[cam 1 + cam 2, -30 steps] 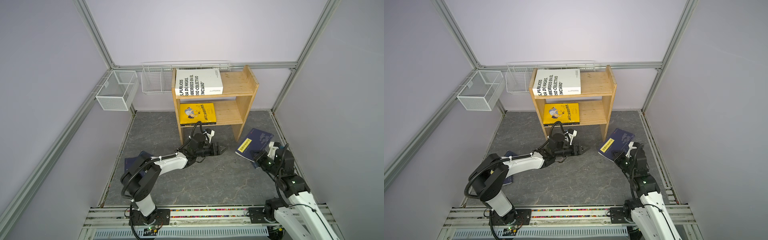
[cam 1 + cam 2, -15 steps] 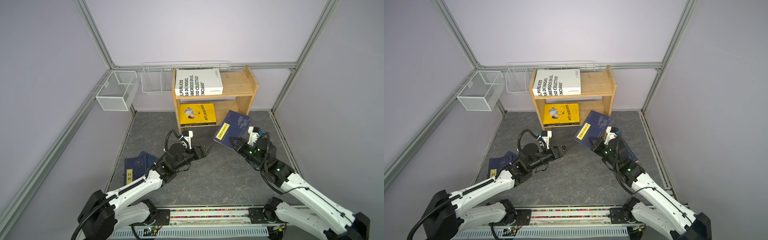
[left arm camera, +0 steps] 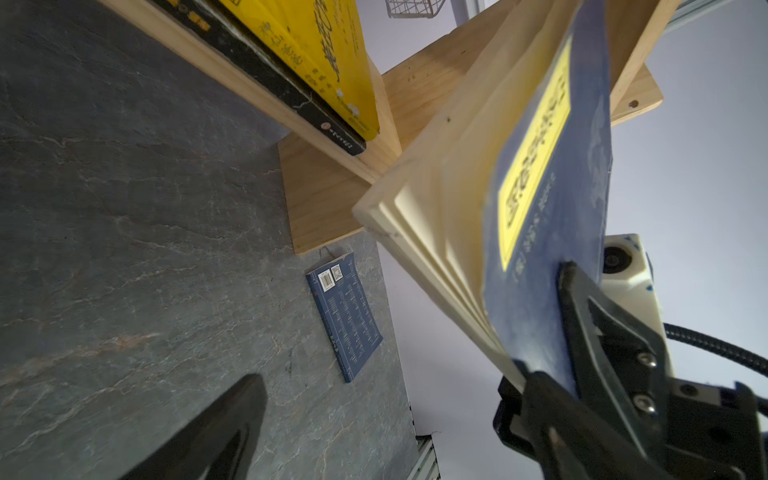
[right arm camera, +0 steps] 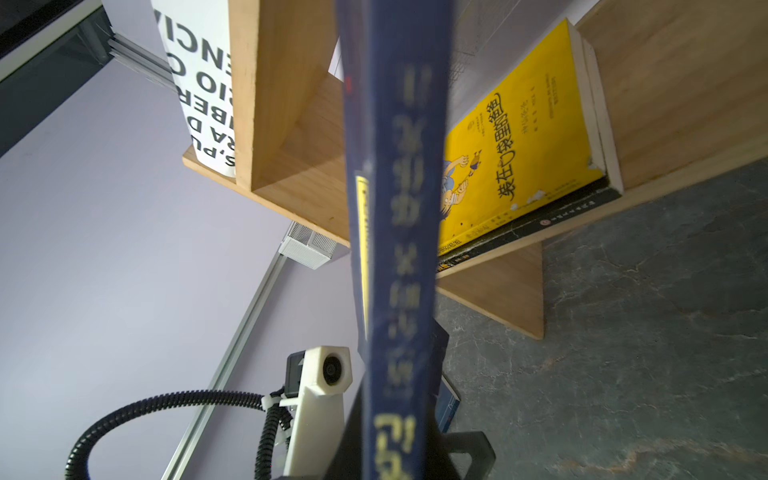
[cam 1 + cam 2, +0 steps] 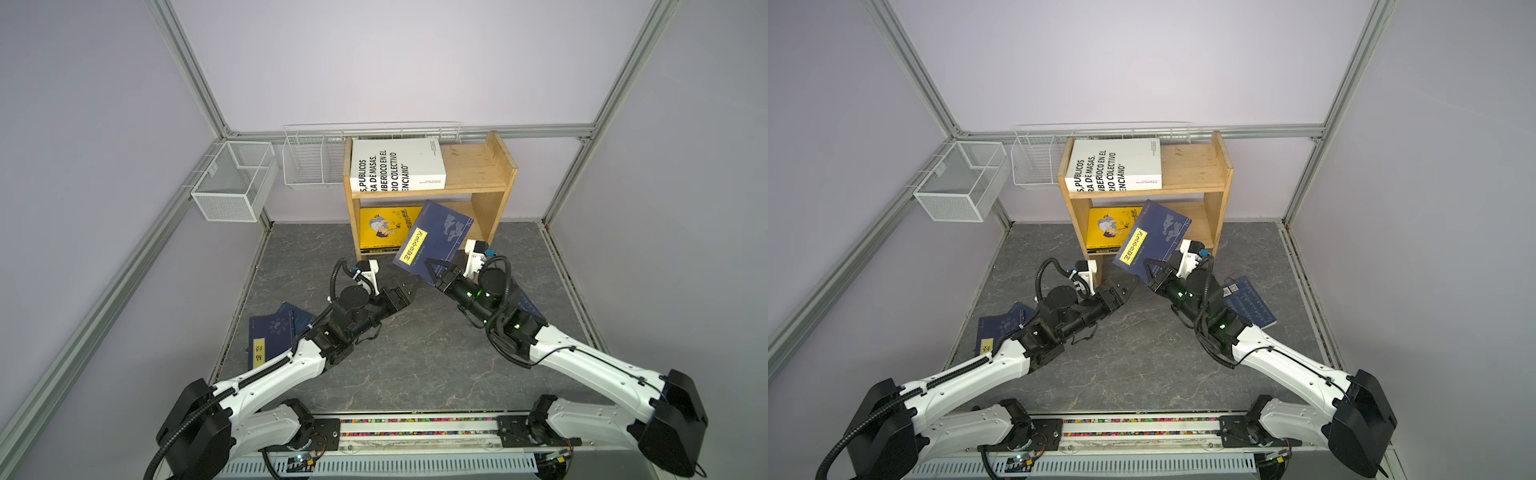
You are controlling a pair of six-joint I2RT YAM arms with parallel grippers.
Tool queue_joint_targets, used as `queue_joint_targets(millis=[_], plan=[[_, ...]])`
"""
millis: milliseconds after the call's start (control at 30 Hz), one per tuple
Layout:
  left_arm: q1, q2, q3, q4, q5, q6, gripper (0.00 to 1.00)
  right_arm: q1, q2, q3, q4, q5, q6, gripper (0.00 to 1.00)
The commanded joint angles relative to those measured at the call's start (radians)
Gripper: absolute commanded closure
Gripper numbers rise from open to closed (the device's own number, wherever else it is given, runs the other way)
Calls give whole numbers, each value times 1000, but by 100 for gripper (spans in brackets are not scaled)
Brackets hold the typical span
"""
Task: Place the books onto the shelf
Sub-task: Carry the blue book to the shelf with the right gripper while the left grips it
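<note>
The right end effector [image 5: 433,269] is pinching the lower corner of a thin navy book [image 5: 436,237], jaws standing narrow on the cover. It is holding the book tilted in mid-air at the centre of both top views, in front of the lower tier of the pine shelf [image 5: 484,174] and overlapping the yellow book [image 5: 380,226]. The held book's yellow label is showing black characters too blurred to read, and I cannot tell whether its far corner is touching the shelf. The left end effector [image 5: 403,291] is hanging just below and left of it, jaws spread wide, gripping nothing. On the top tier a thick white book [image 5: 397,164] is lying flat, showing "PUBLICOS", "DE MASAS" and "COLECTIVO" in black. The yellow book, bearing a cartoon figure and a Chinese title, is resting on a black book [image 3: 291,93] on the lower tier. Stacked navy books [image 5: 274,332] are lying on the dark surface [image 5: 415,353] at lower left, one showing a yellow label. Another navy book [image 5: 1250,301] is lying barcode-up at the right.
</note>
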Motion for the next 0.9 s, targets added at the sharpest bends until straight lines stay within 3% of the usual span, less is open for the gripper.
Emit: queue_joint_targets(millis=[0,400,667,767,867], plan=[[16,31,3,215,28,-80,6,24,20,34,144,-28,49,94],[50,95,-31,573,59,-214,21,44,96,23,247,-24,103,94],[54,96,-33,537,55,-227,24,45,81,30,229,-14,85,94],[59,113,-20,555,54,-227,30,46,76,27,234,-20,91,94],[62,131,13,559,62,-218,45,47,76,16,251,-16,98,94]])
